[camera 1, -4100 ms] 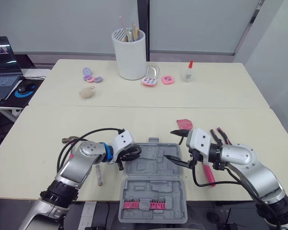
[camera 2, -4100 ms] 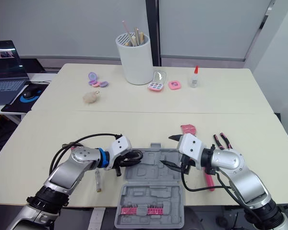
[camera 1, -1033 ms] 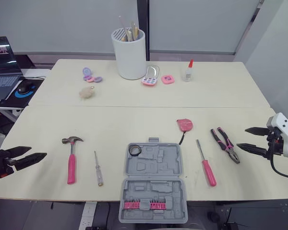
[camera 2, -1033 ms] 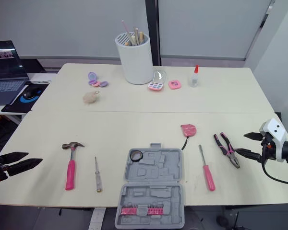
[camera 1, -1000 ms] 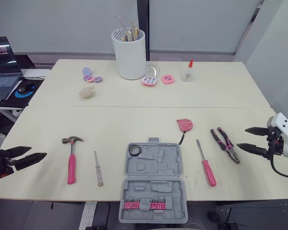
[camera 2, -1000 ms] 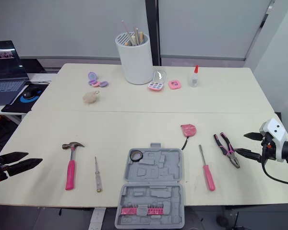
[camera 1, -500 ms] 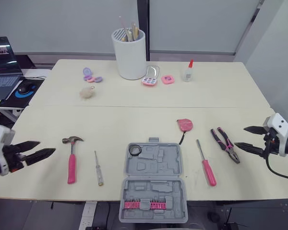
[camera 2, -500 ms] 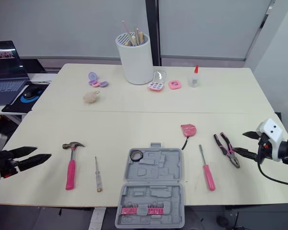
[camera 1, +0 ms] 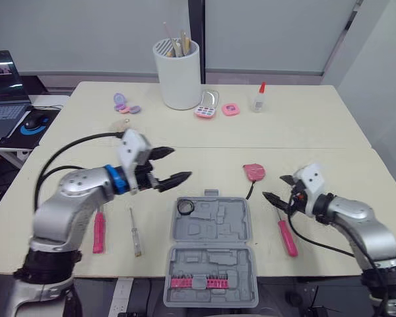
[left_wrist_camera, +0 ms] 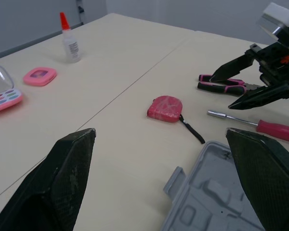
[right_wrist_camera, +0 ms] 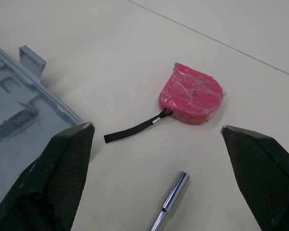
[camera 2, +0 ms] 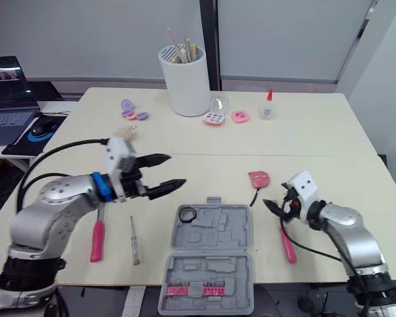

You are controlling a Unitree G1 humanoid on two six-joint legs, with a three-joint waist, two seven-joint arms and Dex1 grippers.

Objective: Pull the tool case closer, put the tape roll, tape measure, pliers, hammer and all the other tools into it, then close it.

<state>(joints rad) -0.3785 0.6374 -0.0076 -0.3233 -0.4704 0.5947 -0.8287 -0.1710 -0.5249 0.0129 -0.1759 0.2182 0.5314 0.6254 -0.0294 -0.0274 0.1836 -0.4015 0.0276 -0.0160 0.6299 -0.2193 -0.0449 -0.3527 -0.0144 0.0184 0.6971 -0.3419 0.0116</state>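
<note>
both wide open, empty: left gripper (camera 1: pixel 179 163), right gripper (camera 1: pixel 277 187). open grey plastic tool case (camera 1: pixel 211 228) at table (camera 1: pixel 303 135) near edge, black tape roll (camera 1: pixel 184 208) inside. right gripper near pink round tape measure (right_wrist_camera: pixel 191 100): likely pickup step; next, straddle body, close.

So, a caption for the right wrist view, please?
Open right fingers frame a pink tape measure near the grey tool case.
</note>
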